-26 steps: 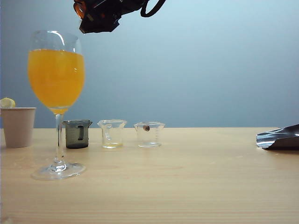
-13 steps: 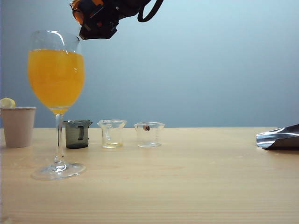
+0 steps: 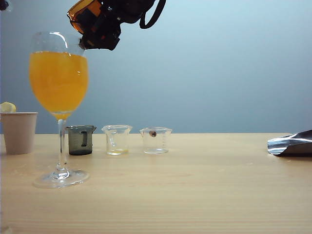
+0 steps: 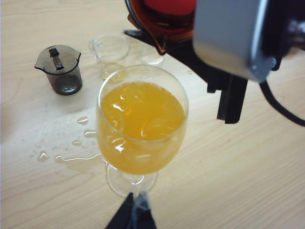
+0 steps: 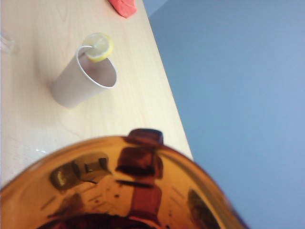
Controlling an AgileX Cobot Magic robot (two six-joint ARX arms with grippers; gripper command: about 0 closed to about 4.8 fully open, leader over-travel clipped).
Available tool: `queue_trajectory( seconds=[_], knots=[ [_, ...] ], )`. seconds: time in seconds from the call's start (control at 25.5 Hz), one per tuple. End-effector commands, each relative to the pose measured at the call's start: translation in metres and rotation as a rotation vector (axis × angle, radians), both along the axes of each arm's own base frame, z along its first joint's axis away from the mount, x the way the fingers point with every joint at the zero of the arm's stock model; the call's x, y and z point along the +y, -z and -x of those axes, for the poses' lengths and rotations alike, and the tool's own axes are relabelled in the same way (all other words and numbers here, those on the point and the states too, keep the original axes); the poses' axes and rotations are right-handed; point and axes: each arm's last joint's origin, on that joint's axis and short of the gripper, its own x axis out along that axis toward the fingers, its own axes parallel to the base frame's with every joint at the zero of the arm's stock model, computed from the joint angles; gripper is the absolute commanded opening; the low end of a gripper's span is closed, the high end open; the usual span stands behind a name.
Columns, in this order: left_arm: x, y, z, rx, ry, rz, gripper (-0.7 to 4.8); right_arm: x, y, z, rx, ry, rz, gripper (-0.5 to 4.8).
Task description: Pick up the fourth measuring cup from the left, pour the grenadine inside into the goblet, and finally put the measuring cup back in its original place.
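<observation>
Now the right gripper point(image 3: 105, 24), clamped on the tilted amber measuring cup point(image 3: 80, 10) of grenadine point(image 4: 169, 5), hangs just above the goblet point(image 3: 59, 78) rim, spout pointing down toward it, while the left gripper point(image 4: 132, 215), closed and empty, hangs at about the same height.

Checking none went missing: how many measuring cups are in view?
4: grey cup behind the goblet, two clear cups beside it, amber cup tilted in the right gripper above the goblet.
</observation>
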Motion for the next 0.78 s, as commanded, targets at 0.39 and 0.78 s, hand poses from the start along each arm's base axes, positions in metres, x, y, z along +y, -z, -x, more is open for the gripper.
queue_trajectory(
  seconds=[0.39, 0.78],
  knots=[
    [-0.0001, -0.003, 0.0, -0.016, 0.003, 0.013, -0.06, 0.0032, -0.0114, 0.0033, -0.156, -0.023, 0.043, 2.59],
    [0.0007, -0.0011, 0.0012, 0.003, 0.003, 0.0, -0.06, 0.0041, -0.0137, 0.0041, -0.199, -0.031, 0.052, 2.59]
  ],
)
